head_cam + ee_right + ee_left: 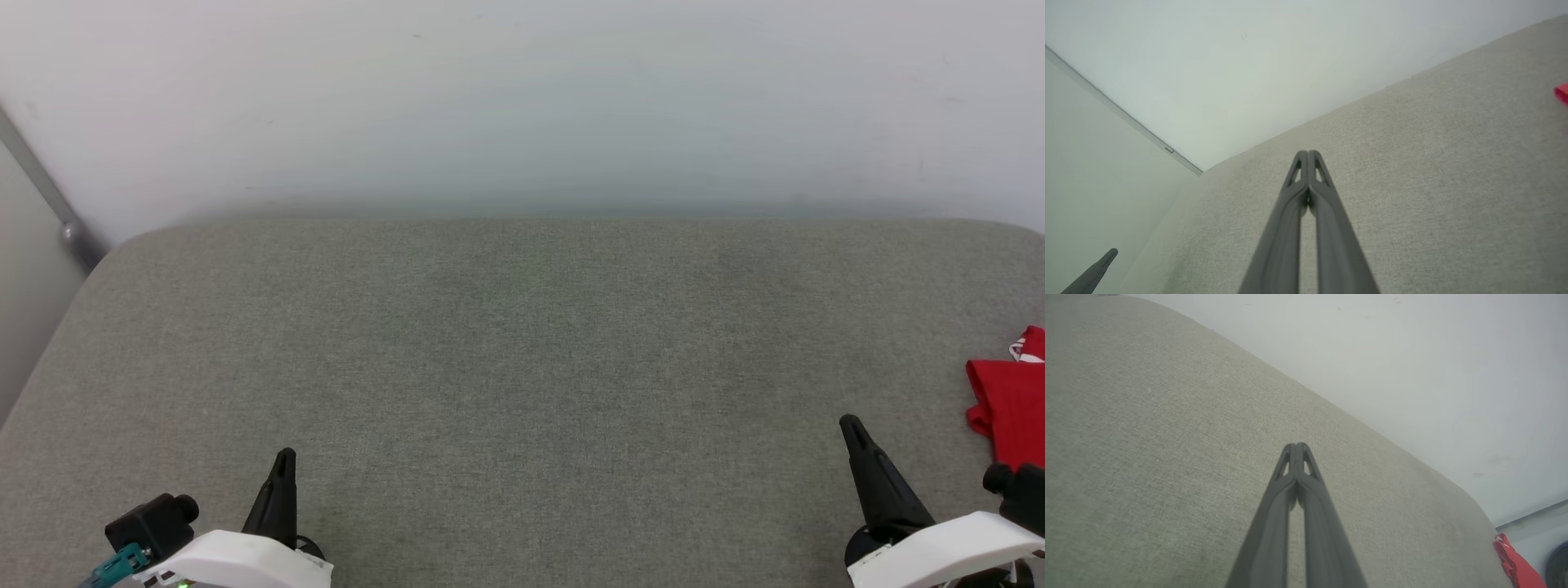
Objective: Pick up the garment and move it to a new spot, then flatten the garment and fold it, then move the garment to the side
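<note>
The garment [1012, 416] is a red bunch with a bit of white trim, lying at the far right edge of the grey padded surface [522, 367]; most of it runs out of the head view. A red strip of the garment [1515, 563] shows at the lower right of the left wrist view, and a small red corner of the garment [1562, 93] at the right edge of the right wrist view. My left gripper [284, 457] hovers at the lower left, shut and empty [1297, 446]. My right gripper [851, 425] is shut and empty [1308, 152], a short way left of the garment.
A pale wall [522, 98] rises behind the padded surface. A grey metal strip [49, 196] runs down the wall at the far left. The left gripper's tip [1106, 258] shows in the corner of the right wrist view.
</note>
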